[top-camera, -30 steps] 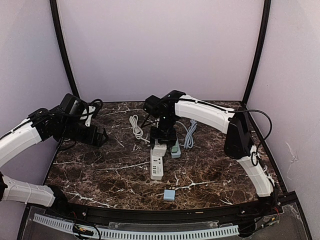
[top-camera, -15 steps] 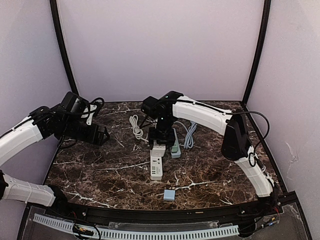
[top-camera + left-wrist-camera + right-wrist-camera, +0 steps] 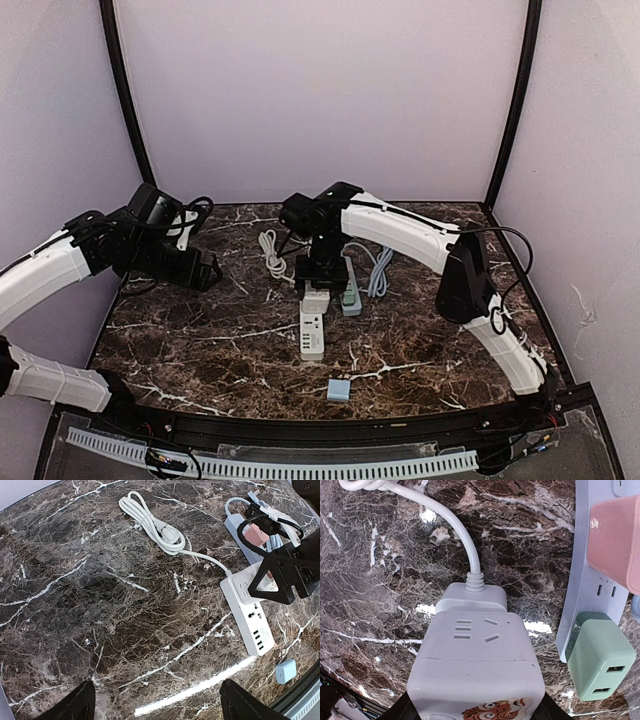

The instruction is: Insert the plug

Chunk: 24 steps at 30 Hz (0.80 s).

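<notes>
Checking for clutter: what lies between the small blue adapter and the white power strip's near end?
Nothing. The top external view shows only bare marble tabletop between the blue adapter and the white power strip. The left wrist view agrees.

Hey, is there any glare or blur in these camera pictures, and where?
Left wrist view: a bright glare streak crosses the table near the bottom edge, the rest sharp. Right wrist view: small white glare patches on the table beside the white adapter, which is in focus. Top view: even light, soft shadows, no strong glare.
</notes>
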### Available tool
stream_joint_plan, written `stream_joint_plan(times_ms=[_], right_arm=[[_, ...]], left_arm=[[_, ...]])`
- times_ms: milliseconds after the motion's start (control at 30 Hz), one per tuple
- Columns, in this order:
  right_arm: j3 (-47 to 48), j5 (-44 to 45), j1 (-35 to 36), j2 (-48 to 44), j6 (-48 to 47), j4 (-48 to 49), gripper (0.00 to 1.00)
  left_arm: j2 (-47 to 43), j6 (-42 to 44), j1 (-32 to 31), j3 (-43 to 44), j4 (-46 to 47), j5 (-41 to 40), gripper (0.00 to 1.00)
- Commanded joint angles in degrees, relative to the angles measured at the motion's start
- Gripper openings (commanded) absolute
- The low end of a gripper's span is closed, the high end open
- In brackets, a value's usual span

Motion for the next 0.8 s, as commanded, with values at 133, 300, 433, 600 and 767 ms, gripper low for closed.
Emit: stream_joint_plan(times_ms=[133, 300, 433, 600, 767], right_arm=[[-4.5, -2.5, 4.1, 14.4, -1.3, 0.7, 0.00], [-4.3, 0.4, 4.0, 9.1, -0.8, 2.9, 0.00], [-5.3, 1.6, 3.7, 3.1, -0.4, 5.2, 0.25], [-8.5, 2.0, 3.9, -3.5, -1.3, 10.3, 0.42], [-7.8, 2.4, 4.0, -6.7, -1.8, 11.6, 0.57]], left_arm=[[1.6, 0.0, 0.2, 1.1, -1.1, 1.6, 0.86], [2.1, 0.3, 0.2, 1.5, -1.0, 1.6, 0.85], [2.1, 0.1, 0.2, 1.8, -0.9, 1.4, 0.85], [1.7, -0.3, 0.2, 1.4, -0.5, 1.2, 0.85], [1.4, -0.4, 0.2, 1.5, -0.6, 1.1, 0.85]])
